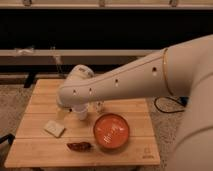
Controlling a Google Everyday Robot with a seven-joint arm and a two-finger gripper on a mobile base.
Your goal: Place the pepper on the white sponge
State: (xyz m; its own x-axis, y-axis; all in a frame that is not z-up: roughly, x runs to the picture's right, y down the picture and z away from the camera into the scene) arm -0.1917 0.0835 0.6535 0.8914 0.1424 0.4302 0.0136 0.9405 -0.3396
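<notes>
The dark red-brown pepper [80, 146] lies on the wooden table [40, 152] near its front edge, just left of the orange plate. The off-white sponge [54, 128] lies flat to the pepper's upper left, a short gap away. My white arm [115, 85] reaches in from the right across the table's back half. Its end [72, 97] hangs above the white cup, behind and to the right of the sponge. My gripper is at that end, its fingers showing just below the arm. Nothing touches the pepper or the sponge.
A round orange plate [111, 131] sits right of the pepper. A white cup [81, 113] and a small bottle [100, 106] stand under the arm. A dark shelf wall runs behind the table. A cable [160, 106] lies on the floor at the right.
</notes>
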